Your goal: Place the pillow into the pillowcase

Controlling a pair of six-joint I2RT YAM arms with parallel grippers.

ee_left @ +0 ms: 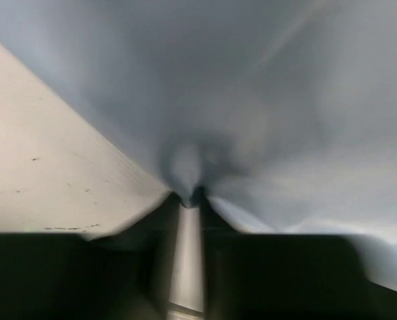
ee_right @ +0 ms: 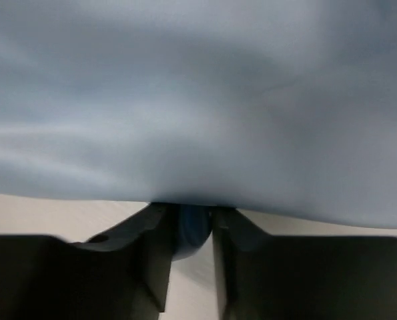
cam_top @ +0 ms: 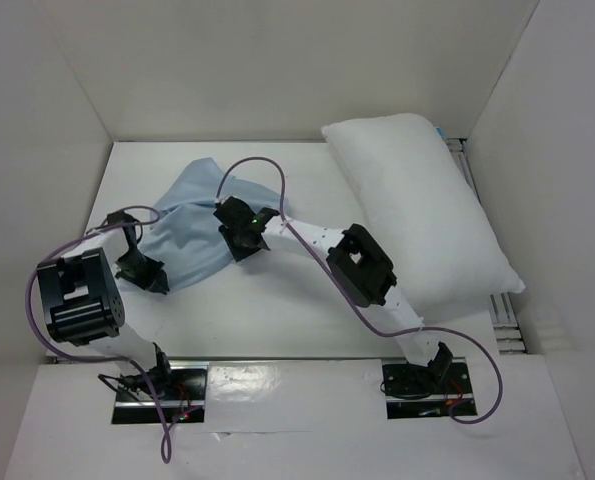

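Closest to me are the left arm's base point(cam_top: 157, 385) and the right arm's base point(cam_top: 427, 383), bolted at the near edge of the table point(cam_top: 277, 325). Both arms reach out to the pillowcase point(cam_top: 189, 228), a crumpled light blue heap that lies between the two sets of jaws. The left jaws sit at its near left corner, drawn in narrow, and the cloth puckers to a point right at the fingertips point(ee_left: 173, 202), which looks to me like a pinch. The right jaws, at the cloth's right edge, are narrow too, with a blue fold caught in the slot between them. The pillow point(cam_top: 422, 205) lies well apart, to the right of the right jaws and a little beyond them, slantwise, untouched and wholly outside the case. That blue cloth is thin, limp and light, so I expect it to sag, fold on itself and slip out of a shallow pinch. It wants taking at the open hem, one layer per side, so the mouth gapes. I cannot tell where the opening is or how many layers either pinch has. The pillow looks plump, soft and bulky, so a corner or the seamed edge seems the best place to take hold.
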